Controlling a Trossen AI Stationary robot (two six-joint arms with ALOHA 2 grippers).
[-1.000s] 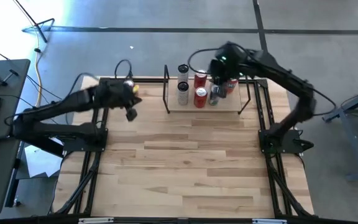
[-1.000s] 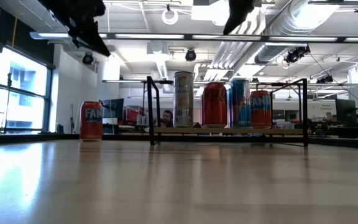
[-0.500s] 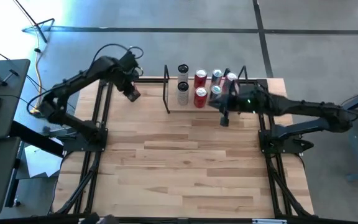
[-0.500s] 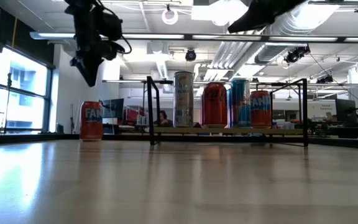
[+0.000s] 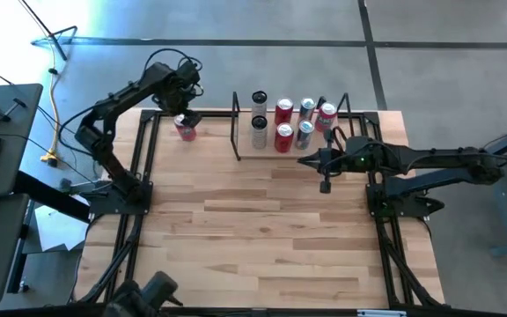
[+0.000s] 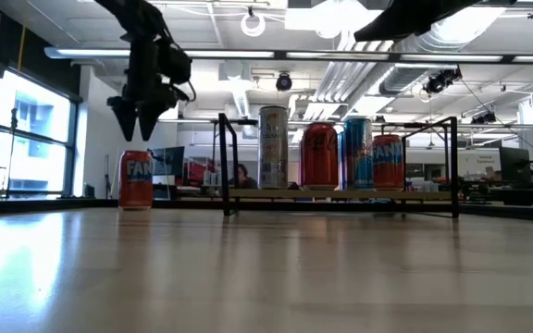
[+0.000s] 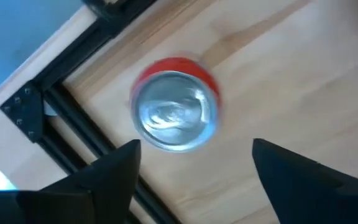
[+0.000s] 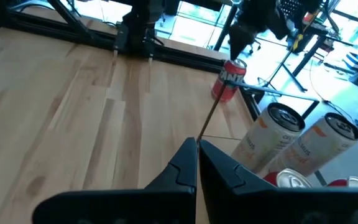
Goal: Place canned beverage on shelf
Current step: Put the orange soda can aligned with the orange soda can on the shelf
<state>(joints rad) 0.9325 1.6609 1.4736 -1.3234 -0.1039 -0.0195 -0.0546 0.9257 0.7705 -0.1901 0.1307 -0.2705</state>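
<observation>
A: High view: where is the can?
B: 1 red can (image 5: 185,129) stands far-left on the table (image 5: 262,229), left of the shelf (image 5: 324,155), which holds 7 cans (image 5: 282,124). The left gripper (image 5: 180,113) hangs right over it; the right gripper (image 5: 325,181) waits just near of the shelf

A: Low view?
B: The left gripper (image 6: 141,118) points down just above the can (image 6: 136,179), fingers apart, not touching

A: Left wrist view?
B: Its 2 fingers (image 7: 110,171) stand spread, the can's silver top (image 7: 175,120) showing beyond them

A: Right wrist view?
B: The right gripper (image 8: 197,148) has its jaws pressed together, holding nothing

A: Handling?
B: Likely a thin, smooth, round wall: stiff if full, dentable if empty. I'd take it at mid-height, fingers square on opposite sides, and keep it upright
</observation>
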